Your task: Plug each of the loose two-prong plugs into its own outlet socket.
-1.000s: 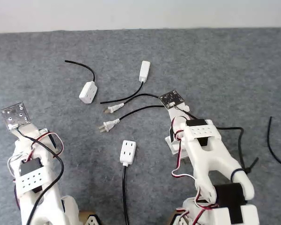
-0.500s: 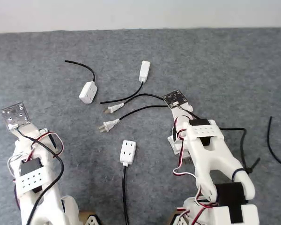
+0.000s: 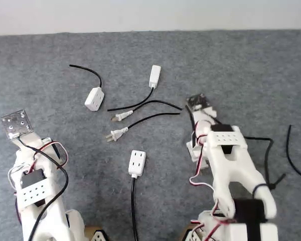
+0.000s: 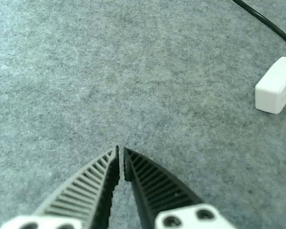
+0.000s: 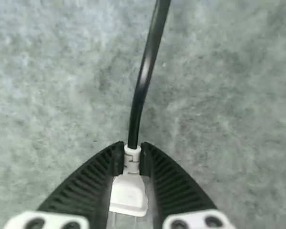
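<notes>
Right wrist view first: the right jaws are clamped on a white plug (image 5: 128,188), pinching it right where its black cord (image 5: 145,81) comes out. The cord runs off across the grey bench (image 5: 47,71) toward the top of the frame. In the left wrist view the left jaws are pressed together on nothing, over bare carpet, with a white outlet block (image 4: 276,86) at the right edge.

What changed: in the high view the right arm (image 3: 231,155) has slid toward the right of the frame over the last second. The loose ends of the two short cords in the middle, which were tucked under its wrist, are now out in the open. The left arm (image 3: 32,186) at lower left hasn't budged. From up there I can't pick out the held plug, since the arm covers it.

Nothing else has shifted. The nearest outlet (image 3: 137,163) is at lower centre, with the lower loose plug (image 3: 116,134) and upper loose plug (image 3: 121,116) just above it. That same outlet block is at upper left, and the far outlet (image 3: 154,76) is at upper centre. No socket has a plug in it that I can see, so my guess is it's early days: one plug grabbed, none seated.
</notes>
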Controlling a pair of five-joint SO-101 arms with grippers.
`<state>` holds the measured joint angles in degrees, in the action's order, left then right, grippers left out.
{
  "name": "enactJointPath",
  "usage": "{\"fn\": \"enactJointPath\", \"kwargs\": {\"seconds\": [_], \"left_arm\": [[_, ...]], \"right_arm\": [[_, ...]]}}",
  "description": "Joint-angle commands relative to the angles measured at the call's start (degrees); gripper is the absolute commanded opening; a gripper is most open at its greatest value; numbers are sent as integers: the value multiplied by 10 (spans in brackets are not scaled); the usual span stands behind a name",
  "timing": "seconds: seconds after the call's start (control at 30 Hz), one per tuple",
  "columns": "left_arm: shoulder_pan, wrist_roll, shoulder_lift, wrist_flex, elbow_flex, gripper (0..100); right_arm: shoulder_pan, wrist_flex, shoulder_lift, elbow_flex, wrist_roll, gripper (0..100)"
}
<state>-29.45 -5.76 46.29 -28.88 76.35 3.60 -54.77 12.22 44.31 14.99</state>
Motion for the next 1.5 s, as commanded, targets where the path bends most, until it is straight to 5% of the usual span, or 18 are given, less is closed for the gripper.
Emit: {"fn": "enactJointPath", "kwargs": {"seconds": [0.0,0.23,0.4,0.7,0.97,1.47], "left_arm": [[4,6,6,12,-5,16],[42,29,5,-22,-6,16],[96,95,5,-69,-6,16],[171,160,5,-129,-7,15],[250,251,5,-178,-4,15],[269,258,6,-179,-1,15]], "right_arm": [[28,-67,92,-53,-29,8],[156,-181,280,-80,-47,8],[204,-233,333,-128,32,8],[320,-239,432,-134,66,8],[391,-138,434,-53,97,8],[444,41,366,84,97,8]]}}
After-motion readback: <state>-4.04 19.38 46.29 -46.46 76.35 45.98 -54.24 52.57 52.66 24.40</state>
